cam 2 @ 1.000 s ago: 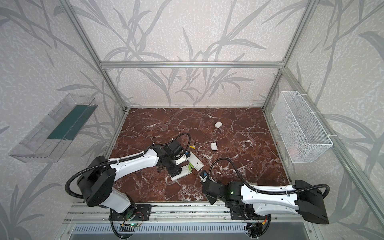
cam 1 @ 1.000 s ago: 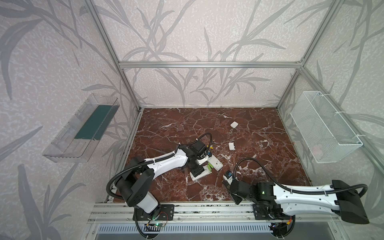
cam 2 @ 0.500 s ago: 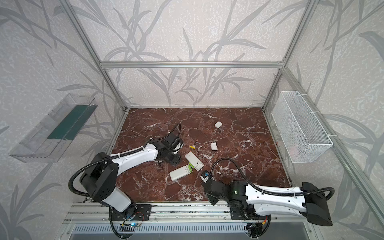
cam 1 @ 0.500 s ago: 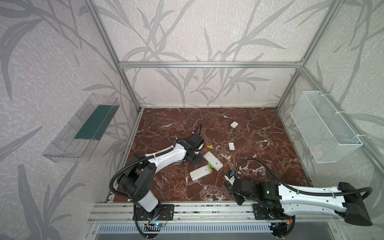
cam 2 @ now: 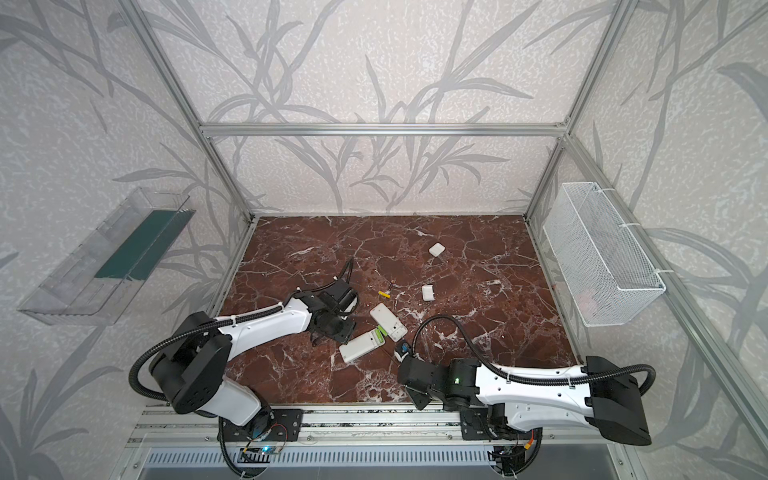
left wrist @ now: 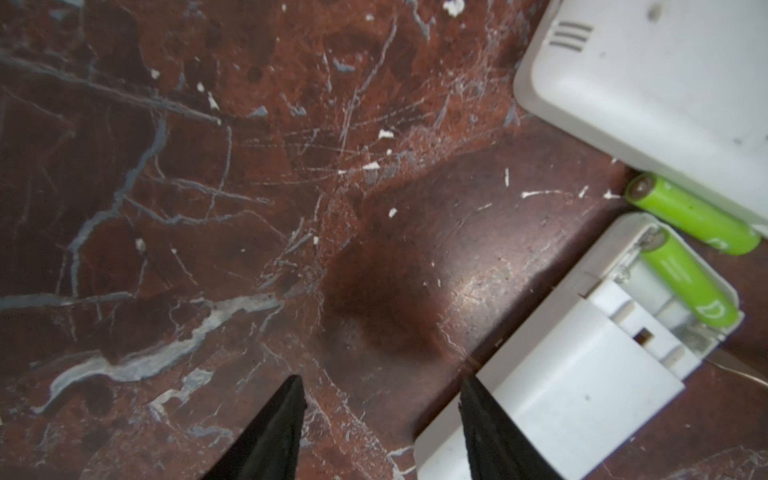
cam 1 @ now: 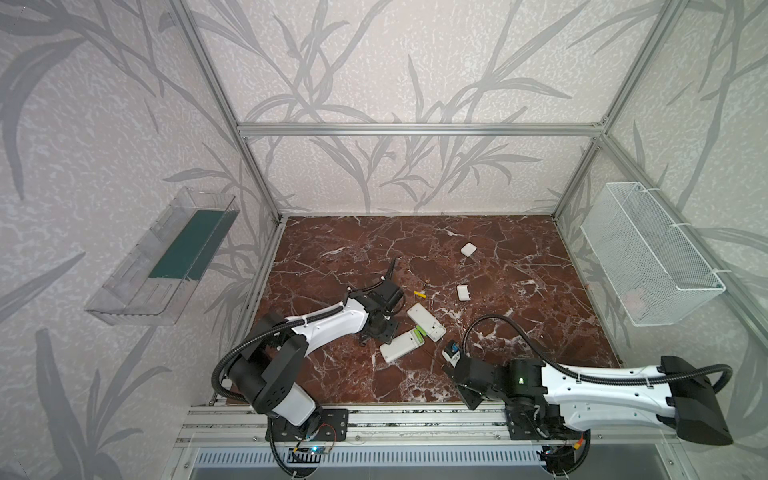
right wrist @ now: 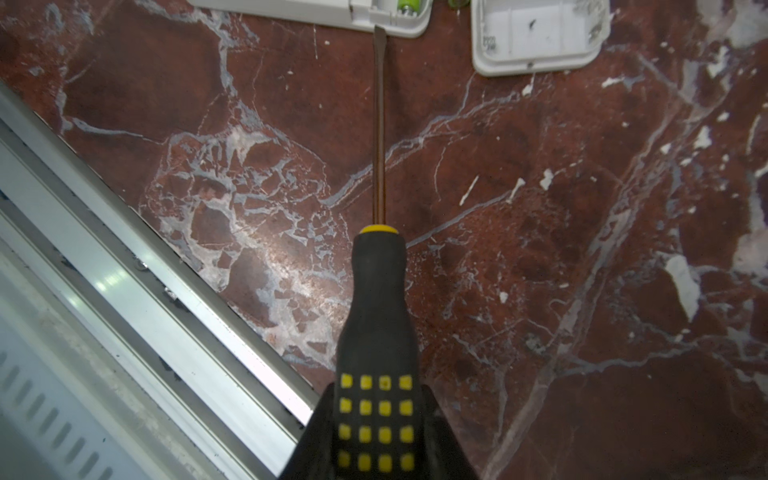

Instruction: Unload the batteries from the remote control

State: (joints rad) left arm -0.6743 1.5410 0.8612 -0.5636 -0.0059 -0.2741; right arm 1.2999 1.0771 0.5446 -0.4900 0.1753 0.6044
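Mid-extraction, judged. Left gripper [left wrist: 381, 380], jaws apart, at white plastic remote [left wrist: 561, 395]; right gripper [right wrist: 376, 436] clamps black-and-yellow screwdriver [right wrist: 376, 291]. Next: lever out seated lime-green battery [left wrist: 690, 282].

Your left arm [cam 1: 328, 324] reaches in from the front-left corner of the surface [cam 1: 498, 257] toward its middle, with the elbow raised above the base and the wrist turned downward. Your left gripper [left wrist: 382, 380] points down at the surface, its jaws standing apart with nothing between the fingers [left wrist: 278, 424]. Your right arm [cam 1: 602, 386] lies low along the front edge, its forearm stretched from the right toward the middle. Your right gripper [right wrist: 380, 432] sits just inside that edge and aims toward the back. It is clamped on the handle of a screwdriver [right wrist: 378, 291].
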